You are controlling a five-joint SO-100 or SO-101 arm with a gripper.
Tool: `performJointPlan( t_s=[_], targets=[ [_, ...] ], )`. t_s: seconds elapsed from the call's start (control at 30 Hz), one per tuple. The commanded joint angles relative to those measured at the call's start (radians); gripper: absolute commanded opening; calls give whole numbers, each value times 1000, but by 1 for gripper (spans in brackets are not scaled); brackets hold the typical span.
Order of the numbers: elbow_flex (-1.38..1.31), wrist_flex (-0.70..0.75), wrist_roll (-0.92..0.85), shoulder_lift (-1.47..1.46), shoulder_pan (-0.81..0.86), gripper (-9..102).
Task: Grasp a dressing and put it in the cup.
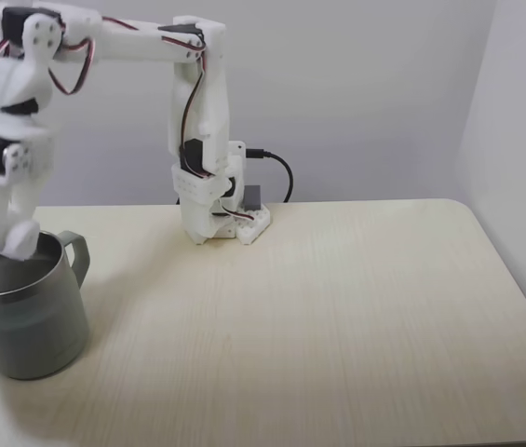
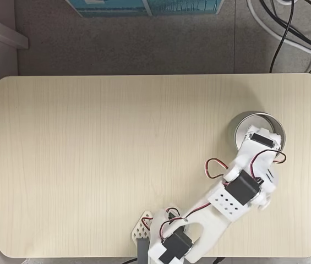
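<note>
The cup (image 1: 30,326) is a grey steel mug with a loop handle, standing at the table's left edge in a fixed view. Seen from above in a fixed view, the cup (image 2: 242,124) sits near the right edge. My gripper (image 1: 6,244) points down into the cup's mouth, its tips at rim height. From above, the gripper (image 2: 262,136) covers most of the cup's opening. A rounded white lump sits at the gripper's tip, and I cannot tell whether it is the dressing or a finger. The dressing is otherwise hidden. The white parts overlap too much to read how the jaws stand.
The arm's base (image 1: 225,219) is fixed at the far edge of the light wooden table (image 1: 318,317), with a black cable behind it. A grey wall stands close on the right. From above, cables (image 2: 287,33) and a blue box (image 2: 144,5) lie on the floor beyond the table.
</note>
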Motion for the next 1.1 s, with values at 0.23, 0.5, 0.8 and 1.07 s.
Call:
performJointPlan(
  t_s=[0.23, 0.5, 0.8, 1.07],
  targets=[
    [-87, -75, -31, -80, 18, 6],
    [-156, -117, -41, -178, 15, 30],
    [-163, -140, -32, -160, 20, 30],
    [-130, -156, -28, -127, 37, 30]
  ],
)
